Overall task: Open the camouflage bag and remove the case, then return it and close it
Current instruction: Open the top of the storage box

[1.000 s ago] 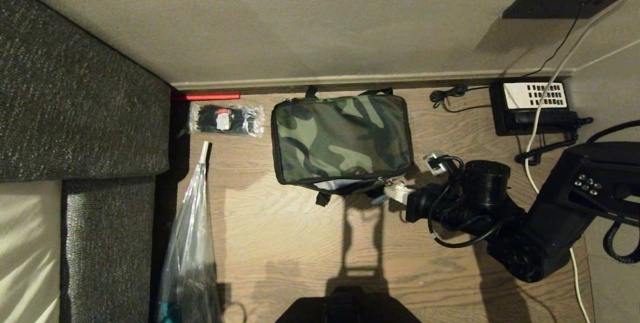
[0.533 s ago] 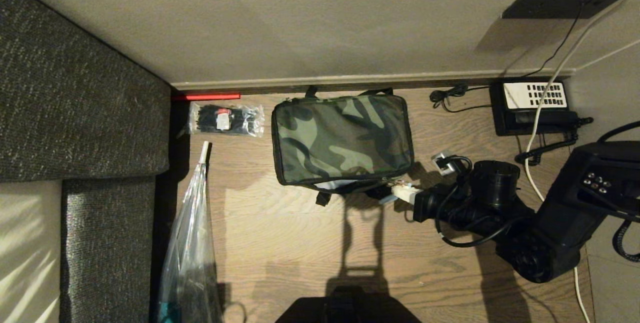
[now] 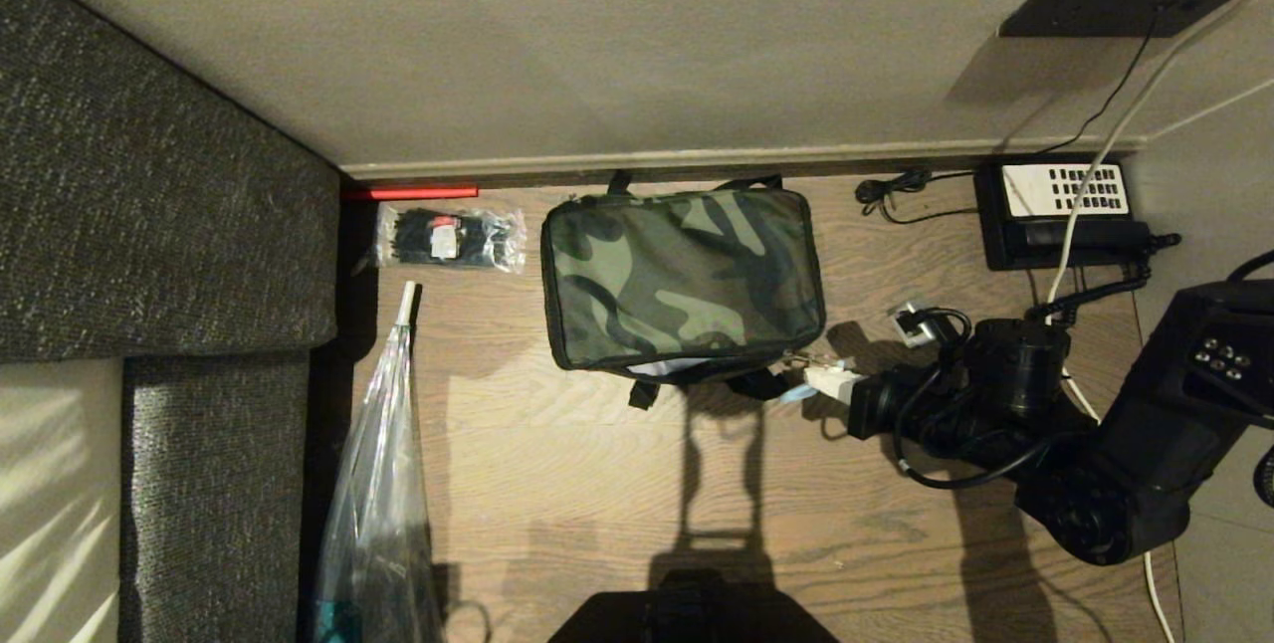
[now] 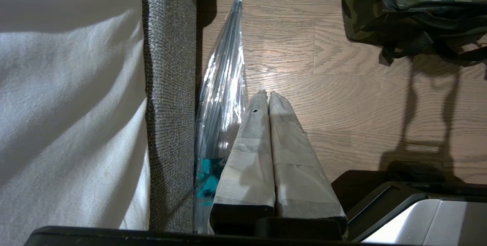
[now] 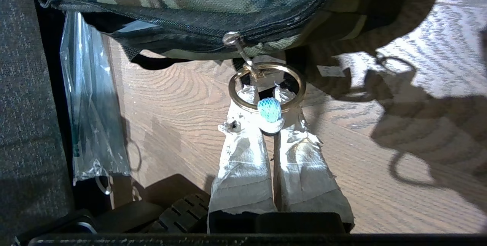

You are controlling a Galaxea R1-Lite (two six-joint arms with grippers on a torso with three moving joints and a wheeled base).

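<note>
Zipper pull time on the floor.
Right gripper [image 5: 266, 103], fingers pressed together, pinches the gold metal ring [image 5: 267, 86] to tug open the soft green-brown camouflage bag [image 3: 683, 270].

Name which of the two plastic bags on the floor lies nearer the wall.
The small clear packet of black cable ties, beside the camouflage bag; the long clear bag lies alongside the sofa.

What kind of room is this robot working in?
Probably a living room or hotel room: a wood-plank floor, a grey upholstered sofa along one side, and a black telephone on the floor by the wall. A camouflage bag lies on the floor.
</note>
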